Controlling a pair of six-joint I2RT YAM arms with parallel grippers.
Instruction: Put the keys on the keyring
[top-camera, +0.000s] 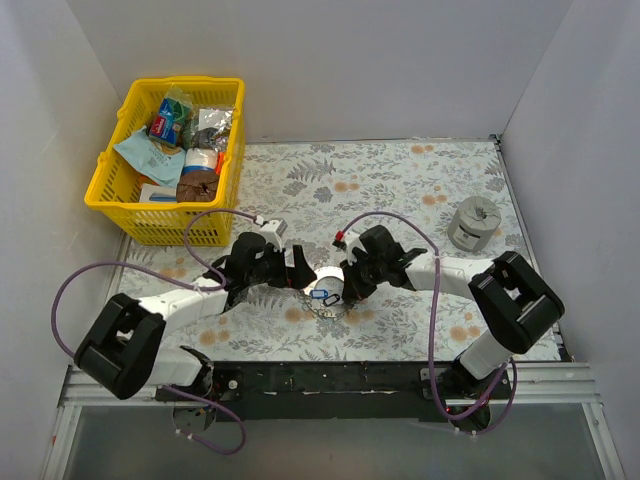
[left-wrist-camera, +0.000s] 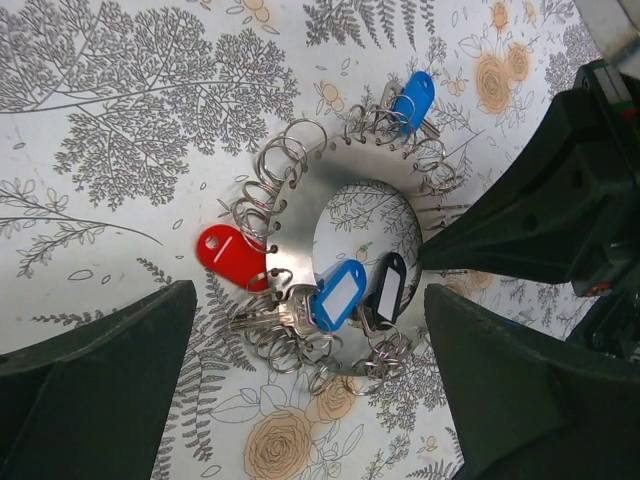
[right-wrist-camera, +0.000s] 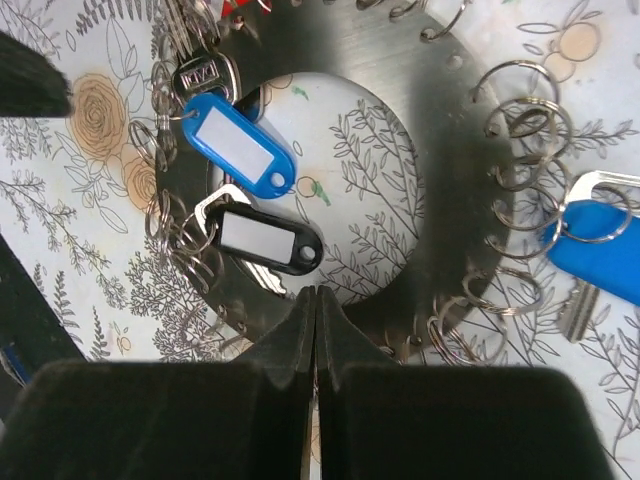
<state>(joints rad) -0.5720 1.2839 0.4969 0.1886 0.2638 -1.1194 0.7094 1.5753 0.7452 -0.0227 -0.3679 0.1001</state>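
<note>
- The keyring (left-wrist-camera: 345, 165) lies flat on the surface (left-wrist-camera: 120, 130) between both grippers, with keys (left-wrist-camera: 338, 296) hanging from its rim loops (left-wrist-camera: 262, 195).
- Right gripper (right-wrist-camera: 316, 300): fingers together, tip on the steel band. Whether it pinches the metal, I cannot tell.
- Left gripper (left-wrist-camera: 310, 335): fingers apart, held above the table, short of the tagged keys.
- Probably best: steady the plate with the right gripper and work one loop slowly with the left.
- Brushed flat steel, thin springy wire loops and glossy plastic tags (left-wrist-camera: 228, 256), likely slippery and quick to tangle.
</note>
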